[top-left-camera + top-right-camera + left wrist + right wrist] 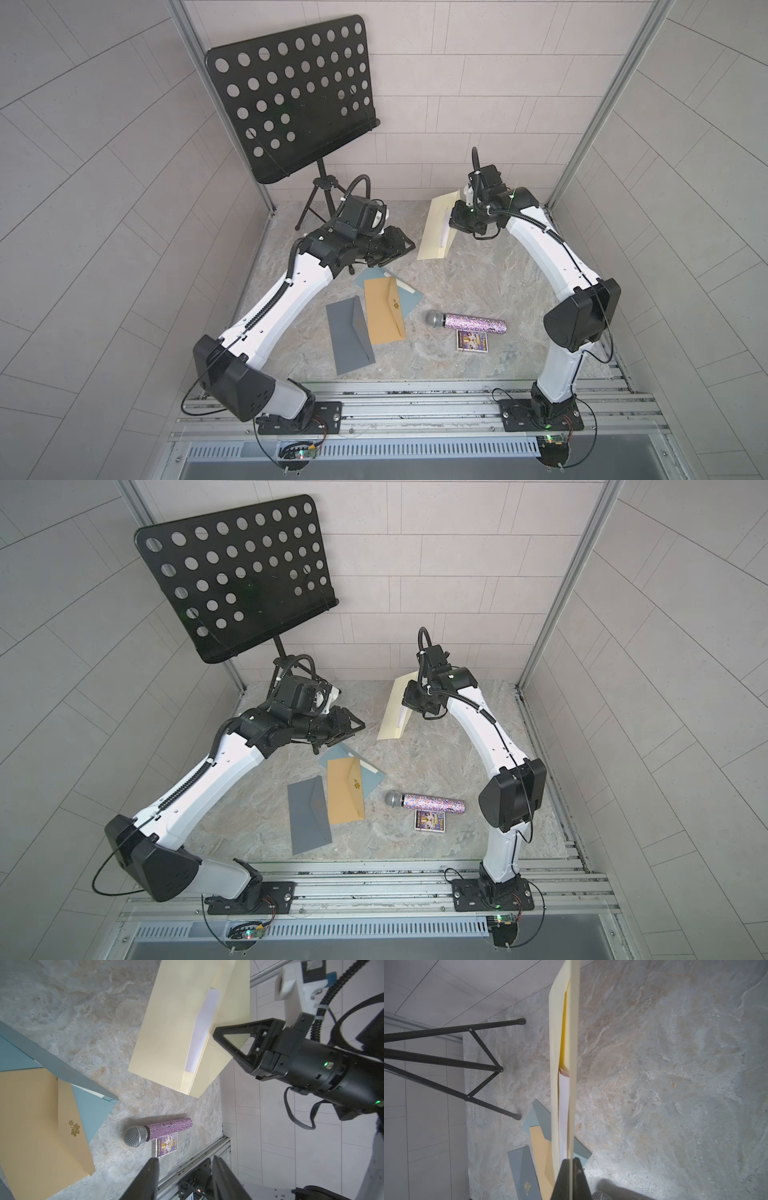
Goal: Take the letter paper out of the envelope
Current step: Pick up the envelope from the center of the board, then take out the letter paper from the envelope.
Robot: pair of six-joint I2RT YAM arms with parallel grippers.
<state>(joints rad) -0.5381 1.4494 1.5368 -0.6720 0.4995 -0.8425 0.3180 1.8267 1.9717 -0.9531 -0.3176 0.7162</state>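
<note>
At the far side of the counter (478, 291), the cream envelope (436, 226) is held up on its edge, a little tilted. I cannot tell if its lower corner touches the surface. The right fingers (217, 1032) are closed on its flap side, beside the open mouth. The white letter paper (202, 1030) sits inside, and only a long narrow strip of it shows along the mouth. The left fingers (145, 1180) stand apart with nothing between them, near the envelope but not touching it. The paper looks thin, light and easy to crease, and it should slide out with little force. I would pinch the exposed strip near its middle, without catching the envelope wall, and pull straight out of the mouth.
</note>
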